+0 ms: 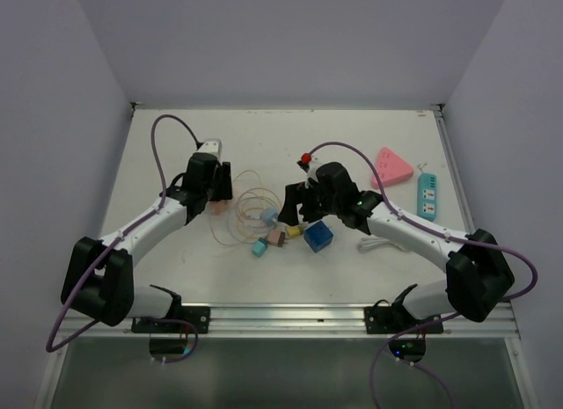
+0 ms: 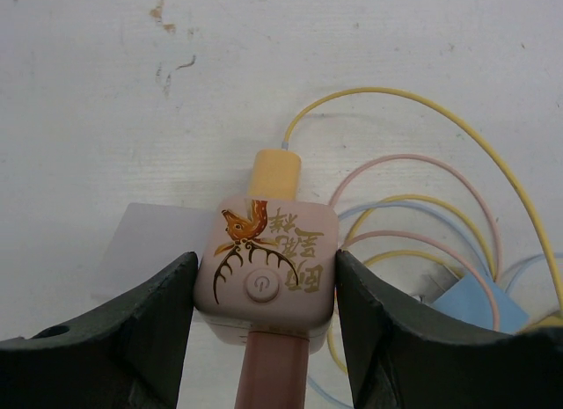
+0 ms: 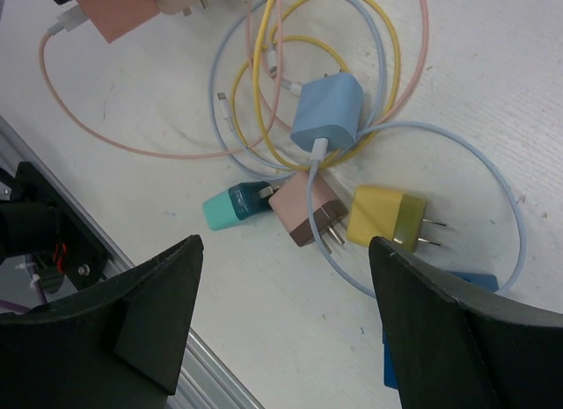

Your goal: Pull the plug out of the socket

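The left end effector (image 2: 266, 259) pinches a small pink socket (image 2: 268, 264) from both sides. Its two dark fingers (image 2: 158, 312) press on the left and right walls of the socket. The socket is a little cube with a deer picture and a round button on top. It is held above the white desk (image 1: 264, 136), left of the middle in the top view.

A yellow plug (image 2: 274, 171) sticks into the far side of the socket, toward the top of the left wrist picture. A thin yellow wire (image 2: 422, 101) runs out of it and bends to the right. A pink plug (image 2: 271, 369) sticks out of the near side, at the bottom of that picture.

The right end effector (image 3: 283, 246) is spread wide and holds nothing. It hangs over a heap of chargers and looped wires in the middle of the desk. Below it lie a blue charger (image 3: 327, 110), a brown charger (image 3: 306, 207) with metal pins, a yellow charger (image 3: 385, 215) and a small green plug (image 3: 230, 208).

A blue box (image 1: 318, 237) lies just beside the heap. A pink triangle (image 1: 390, 165) and a green power strip (image 1: 427, 195) lie far off at the right of the top view.
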{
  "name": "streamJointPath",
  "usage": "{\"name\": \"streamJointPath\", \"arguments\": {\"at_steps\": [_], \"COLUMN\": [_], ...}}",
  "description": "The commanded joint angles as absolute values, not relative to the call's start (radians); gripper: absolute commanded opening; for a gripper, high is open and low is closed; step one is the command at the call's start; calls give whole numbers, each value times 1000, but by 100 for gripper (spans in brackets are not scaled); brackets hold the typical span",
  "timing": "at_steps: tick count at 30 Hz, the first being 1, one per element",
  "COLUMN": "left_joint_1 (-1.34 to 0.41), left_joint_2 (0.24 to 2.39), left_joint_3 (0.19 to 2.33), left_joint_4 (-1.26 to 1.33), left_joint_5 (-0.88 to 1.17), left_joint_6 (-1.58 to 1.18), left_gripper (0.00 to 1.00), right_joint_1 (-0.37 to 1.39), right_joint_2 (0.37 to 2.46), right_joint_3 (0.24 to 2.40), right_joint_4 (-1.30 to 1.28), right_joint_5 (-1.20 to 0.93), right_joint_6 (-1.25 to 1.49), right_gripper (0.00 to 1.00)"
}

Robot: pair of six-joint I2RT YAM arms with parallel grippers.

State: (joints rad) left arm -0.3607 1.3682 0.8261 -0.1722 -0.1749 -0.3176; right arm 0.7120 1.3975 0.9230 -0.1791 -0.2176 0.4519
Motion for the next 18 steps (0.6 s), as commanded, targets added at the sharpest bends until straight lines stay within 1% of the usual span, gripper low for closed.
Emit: {"name": "streamJointPath", "arguments": {"at_steps": [1, 8, 12, 15, 16, 18], "left_joint_1": [-360, -367, -388, -432, -455, -475], "left_joint_2": [1285, 1275, 1298, 1322, 1328, 1345], "left_joint_3": [827, 770, 772, 804, 811, 840], "left_joint_4": [-143, -184, -201, -238, -248, -302], "left_joint_5": [-327, -475, -520, -552, -560, -575], "left_joint_6": [-412, -586, -664, -696, -706, -741], "left_gripper": [0, 0, 6, 18, 26, 37], "right_joint_1": [712, 713, 715, 713, 715, 713], "right_joint_2": [1370, 1373, 1368, 1362, 1361, 1358], "right_joint_3": [916, 902, 891, 882, 879, 873], "right_joint_4": [-120, -114, -112, -115, -112, -112], "right_joint_5": [-235, -235, -229, -224, -224, -224], "right_joint_6": [466, 466, 465, 463, 462, 463], "right_gripper": [80, 80, 80, 80, 80, 80]}}
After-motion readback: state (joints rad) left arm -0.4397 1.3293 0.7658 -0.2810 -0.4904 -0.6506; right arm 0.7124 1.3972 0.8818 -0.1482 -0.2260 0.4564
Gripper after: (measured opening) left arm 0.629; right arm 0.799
